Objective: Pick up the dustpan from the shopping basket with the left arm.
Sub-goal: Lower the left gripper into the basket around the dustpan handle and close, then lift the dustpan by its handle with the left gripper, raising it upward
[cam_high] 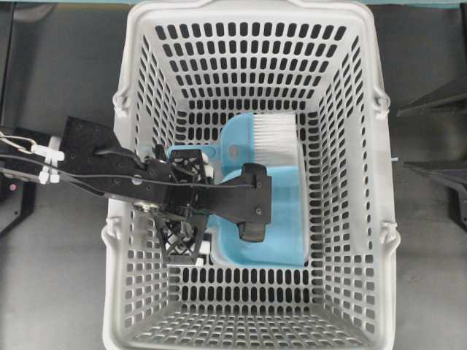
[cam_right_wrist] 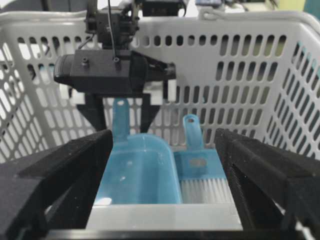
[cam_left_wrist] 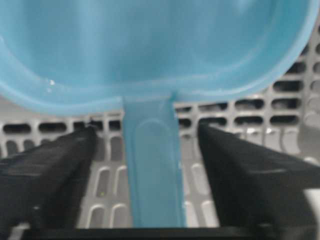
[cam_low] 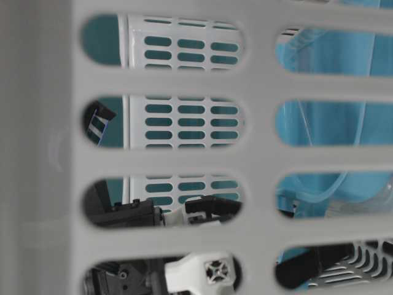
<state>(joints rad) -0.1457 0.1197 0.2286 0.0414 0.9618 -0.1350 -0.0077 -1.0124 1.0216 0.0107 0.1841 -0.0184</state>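
Observation:
The light blue dustpan (cam_high: 286,219) lies in the grey shopping basket (cam_high: 248,11), its tray partly under my left arm. My left gripper (cam_high: 252,204) reaches down inside the basket. In the left wrist view the dustpan's thin handle (cam_left_wrist: 152,170) runs between the two black fingers (cam_left_wrist: 55,165), with a gap on each side; the left gripper (cam_left_wrist: 147,130) is open and touches nothing. From the right wrist view the left gripper (cam_right_wrist: 121,125) straddles the handle above the dustpan (cam_right_wrist: 140,170). My right gripper (cam_right_wrist: 162,134) stands open outside the basket's near rim, empty.
A blue hand brush with white bristles (cam_high: 271,135) lies right beside the dustpan, its handle (cam_right_wrist: 192,132) pointing to the same wall. Only one slotted basket wall is close to the left gripper. The table-level view is mostly blocked by the basket wall (cam_low: 184,160).

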